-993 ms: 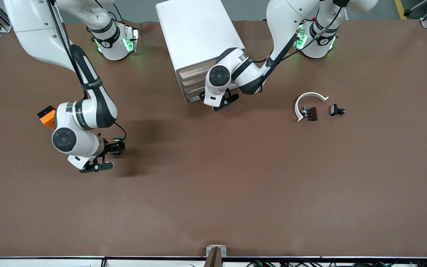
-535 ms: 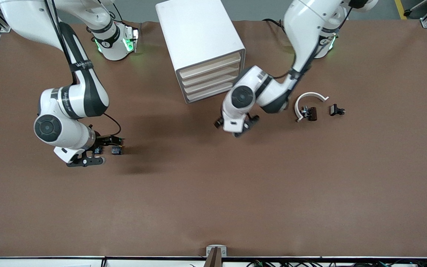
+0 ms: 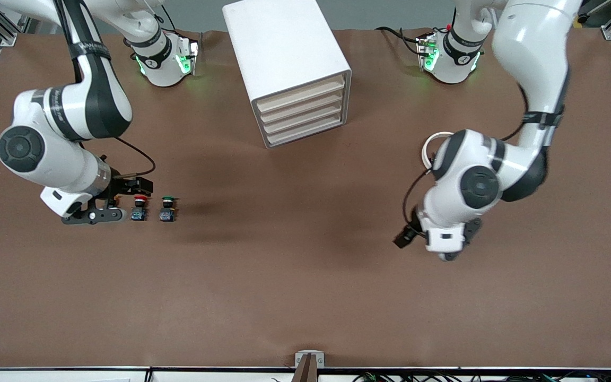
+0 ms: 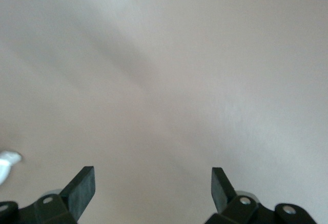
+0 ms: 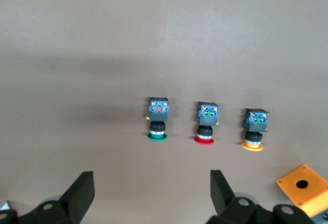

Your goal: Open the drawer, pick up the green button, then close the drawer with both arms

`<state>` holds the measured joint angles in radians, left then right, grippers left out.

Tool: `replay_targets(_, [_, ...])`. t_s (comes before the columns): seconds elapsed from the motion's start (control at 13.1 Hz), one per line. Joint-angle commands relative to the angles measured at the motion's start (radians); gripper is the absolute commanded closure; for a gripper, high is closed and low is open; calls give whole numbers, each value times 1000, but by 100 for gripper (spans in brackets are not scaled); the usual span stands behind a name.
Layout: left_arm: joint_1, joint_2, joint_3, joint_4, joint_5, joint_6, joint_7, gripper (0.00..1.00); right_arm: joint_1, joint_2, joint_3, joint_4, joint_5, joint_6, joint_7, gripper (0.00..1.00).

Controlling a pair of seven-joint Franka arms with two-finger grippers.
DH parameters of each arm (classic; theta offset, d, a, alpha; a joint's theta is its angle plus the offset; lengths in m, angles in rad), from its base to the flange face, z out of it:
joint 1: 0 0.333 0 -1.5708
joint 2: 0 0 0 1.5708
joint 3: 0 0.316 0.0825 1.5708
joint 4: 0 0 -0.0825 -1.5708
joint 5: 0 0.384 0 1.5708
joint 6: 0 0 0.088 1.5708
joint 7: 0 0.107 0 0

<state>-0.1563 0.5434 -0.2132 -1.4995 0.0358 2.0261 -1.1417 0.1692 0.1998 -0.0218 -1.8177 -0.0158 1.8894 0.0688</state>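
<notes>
Beside a red-capped button (image 3: 139, 207) toward the right arm's end: small green-capped button (image 3: 167, 209), just released, right gripper (image 5: 152, 196) wide, empty. White four-drawer cabinet (image 3: 289, 69) apparently shut again. Left gripper (image 4: 153, 189) withdrawn, wide, over bare brown table (image 3: 305, 297).

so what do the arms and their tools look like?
Both arms are glossy white with black joint bands and round dark caps on the joints. Green lights glow at both bases. A thin black cable loops beside each wrist. The left tool and right tool have black, wedge-shaped fingers.
</notes>
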Motion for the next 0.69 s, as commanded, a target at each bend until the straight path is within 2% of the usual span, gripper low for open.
replay_targets(0.0, [70,-101,-9,12,21,-98,93,0,-3,-66,3,-18,-3,-51,6,0])
replay_targets(0.38, [184,-267,-14,12,16,-240,377,0,-2,-137,3,-26,-3,-108,8,0])
replay_targets(0.61, [213,-382,-8,10,16,-384,544,0,-7,-183,2,-26,-3,-139,8,0])
